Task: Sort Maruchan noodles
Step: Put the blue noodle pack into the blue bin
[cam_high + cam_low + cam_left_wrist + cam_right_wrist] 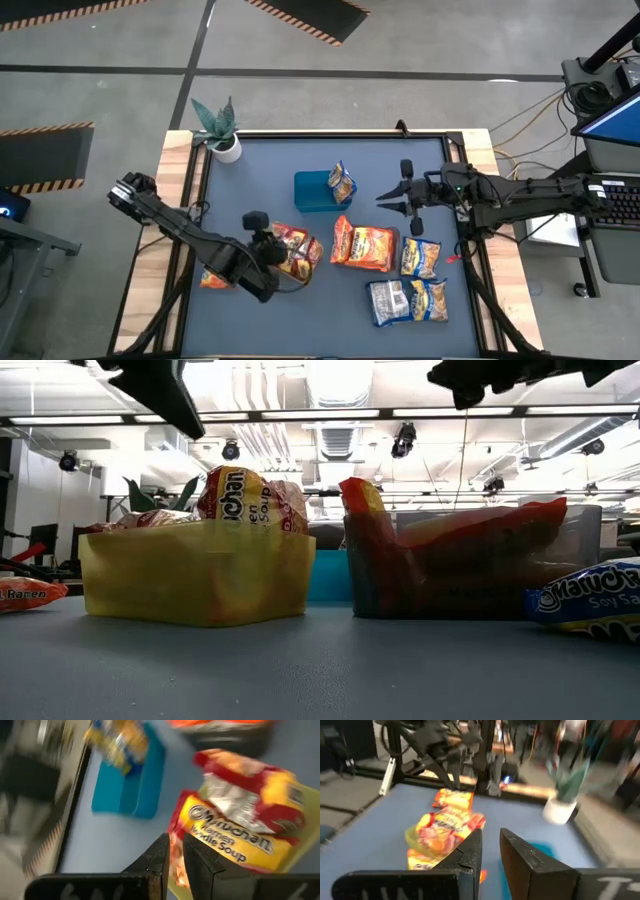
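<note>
- Near right of the table [300, 330], a pale packet [388, 301] and a blue-and-yellow packet [430, 298] lie side by side, another blue-and-yellow packet [420, 257] just beyond
- Left gripper [262, 238] hovers over the yellow tray [195, 575] heaped with red-and-yellow Maruchan packets [297, 247]; its fingers [156, 862] stand a narrow slit apart, holding nothing
- An orange packet [215, 280] lies at the near left
- Orange packets [363, 244] fill the dark tray [470, 565] at centre
- Right gripper [408, 196] hangs farther right, its fingers nearly together, empty
- One blue-and-yellow packet [342, 182] rests in the blue tray [312, 192]
- A potted plant [222, 132] stands at the far left corner
</note>
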Robot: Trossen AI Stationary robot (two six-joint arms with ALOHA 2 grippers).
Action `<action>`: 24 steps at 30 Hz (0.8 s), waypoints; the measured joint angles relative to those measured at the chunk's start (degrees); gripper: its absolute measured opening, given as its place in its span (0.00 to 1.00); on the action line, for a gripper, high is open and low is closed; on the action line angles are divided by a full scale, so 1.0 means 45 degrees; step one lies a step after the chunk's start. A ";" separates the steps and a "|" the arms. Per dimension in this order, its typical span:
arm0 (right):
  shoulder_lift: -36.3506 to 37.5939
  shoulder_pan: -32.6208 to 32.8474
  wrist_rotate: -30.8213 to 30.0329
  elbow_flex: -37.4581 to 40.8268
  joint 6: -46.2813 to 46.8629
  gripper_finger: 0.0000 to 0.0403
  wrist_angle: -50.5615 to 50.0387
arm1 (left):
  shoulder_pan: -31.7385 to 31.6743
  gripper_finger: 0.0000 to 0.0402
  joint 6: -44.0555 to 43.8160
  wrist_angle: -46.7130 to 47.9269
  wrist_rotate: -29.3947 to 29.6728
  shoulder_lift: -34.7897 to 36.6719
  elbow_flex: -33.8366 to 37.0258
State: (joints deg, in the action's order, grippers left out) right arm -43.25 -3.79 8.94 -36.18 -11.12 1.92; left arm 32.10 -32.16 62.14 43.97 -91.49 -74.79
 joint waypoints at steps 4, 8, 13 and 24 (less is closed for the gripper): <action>-0.0514 0.0095 0.0009 0.0147 0.2547 0.15 -0.0442 | 0.0061 0.09 0.3509 -0.2018 -0.0006 0.0756 0.0903; -0.1154 0.0399 0.0012 0.0276 0.4742 0.15 -0.0265 | -0.0093 0.09 0.5779 -0.4525 0.0112 0.2424 0.2696; -0.1749 0.0452 -0.0023 0.0047 0.7859 0.15 -0.0041 | -0.0353 0.09 0.7233 -0.7864 0.0156 0.5041 0.5334; -0.3580 0.1691 0.0005 -0.2522 1.3014 0.15 -0.3882 | -0.0447 0.09 0.8348 -1.2724 0.3331 0.8288 0.8940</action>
State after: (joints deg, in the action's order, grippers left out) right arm -59.36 3.82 8.97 -47.53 47.44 -15.55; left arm 30.09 5.41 4.88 58.96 -54.19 -34.56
